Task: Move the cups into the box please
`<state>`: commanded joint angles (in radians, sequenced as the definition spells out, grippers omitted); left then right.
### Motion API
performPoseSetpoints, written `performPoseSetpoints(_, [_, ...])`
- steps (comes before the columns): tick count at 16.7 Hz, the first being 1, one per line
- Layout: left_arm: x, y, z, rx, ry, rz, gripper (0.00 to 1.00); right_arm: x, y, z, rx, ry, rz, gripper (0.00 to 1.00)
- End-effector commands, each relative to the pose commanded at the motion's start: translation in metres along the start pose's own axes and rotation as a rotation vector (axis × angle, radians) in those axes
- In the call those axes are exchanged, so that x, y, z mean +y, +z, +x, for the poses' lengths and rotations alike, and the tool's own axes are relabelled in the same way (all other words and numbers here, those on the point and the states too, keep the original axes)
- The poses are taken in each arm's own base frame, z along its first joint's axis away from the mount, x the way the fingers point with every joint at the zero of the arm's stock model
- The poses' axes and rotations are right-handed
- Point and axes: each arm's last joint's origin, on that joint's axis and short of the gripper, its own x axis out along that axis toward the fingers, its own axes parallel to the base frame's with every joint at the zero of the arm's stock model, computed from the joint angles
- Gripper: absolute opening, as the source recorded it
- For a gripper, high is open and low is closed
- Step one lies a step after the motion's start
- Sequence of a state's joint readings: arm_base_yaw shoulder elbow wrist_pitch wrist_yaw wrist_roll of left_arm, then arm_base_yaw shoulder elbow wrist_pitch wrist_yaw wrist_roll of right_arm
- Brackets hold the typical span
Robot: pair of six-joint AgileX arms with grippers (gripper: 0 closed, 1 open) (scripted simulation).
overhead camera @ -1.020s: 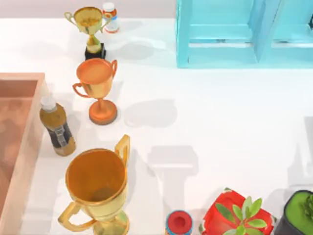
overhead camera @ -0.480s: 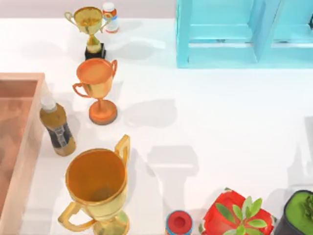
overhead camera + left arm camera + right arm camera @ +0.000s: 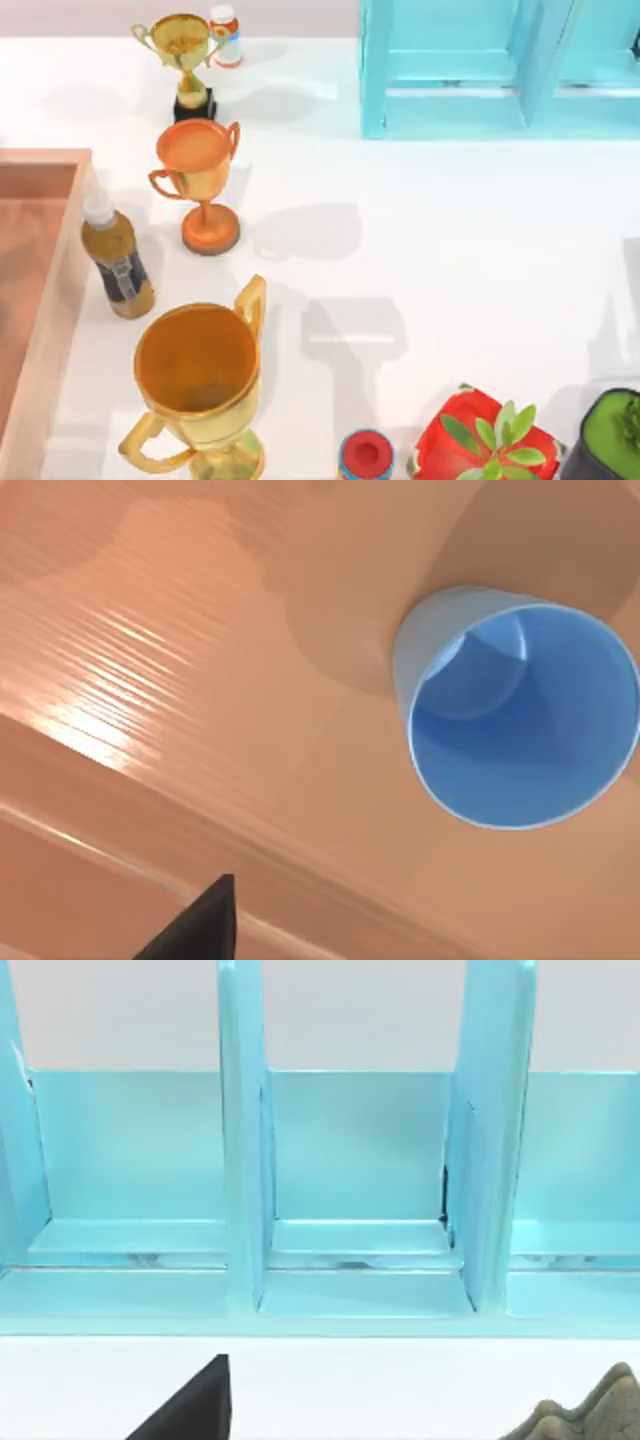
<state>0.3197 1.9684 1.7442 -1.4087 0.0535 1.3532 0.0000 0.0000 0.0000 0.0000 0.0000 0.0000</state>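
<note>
One blue cup (image 3: 518, 705) is seen upright on the floor of the box (image 3: 45, 300), at the desk's (image 3: 450, 250) left. No legible writing is found on the bottle (image 3: 115, 262). The objects are unmoved since earlier. Neither tool's grip can be judged.

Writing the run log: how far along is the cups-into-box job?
Done: one small matte blue tumbler stands upright on the floor of the shallow salmon-pink open-topped box, seen from the left wrist camera, untouched by the dark fingertip in that view. In hand: nothing visibly held. Left: the second cup's place can't be confirmed. The right wrist camera faces the turquoise shelf cabinet.
</note>
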Motion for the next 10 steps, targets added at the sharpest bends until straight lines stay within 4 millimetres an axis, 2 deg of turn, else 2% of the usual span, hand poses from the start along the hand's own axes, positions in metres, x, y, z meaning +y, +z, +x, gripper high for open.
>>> performPoseSetpoints(6, [-0.006,0.002,-0.056,-0.001,0.004,-0.001,1.00,0.000,0.000,0.000,0.000,0.000,0.000,1.00])
performPoseSetpoints(8, [-0.010,0.002,-0.067,-0.001,0.006,-0.003,1.00,0.000,0.000,0.000,0.000,0.000,0.000,1.00])
performPoseSetpoints(10, [-0.011,0.002,-0.070,-0.001,0.007,-0.003,1.00,0.000,0.000,0.000,0.000,0.000,0.000,1.00])
